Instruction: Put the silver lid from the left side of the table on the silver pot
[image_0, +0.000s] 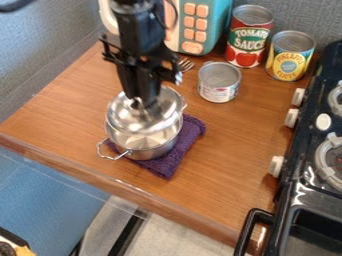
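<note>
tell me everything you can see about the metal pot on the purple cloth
The pot is round, shiny and silver, apparently stainless steel, with a looped wire handle at the lower left and another, partly visible, at the upper right. It stands upright on the purple cloth on the wooden counter. A shiny metal lid covers part of its opening, leaving the near part of the inside visible. The black gripper is at the lid's top.

Single view, slanting down over counter (234, 135), near.
</note>
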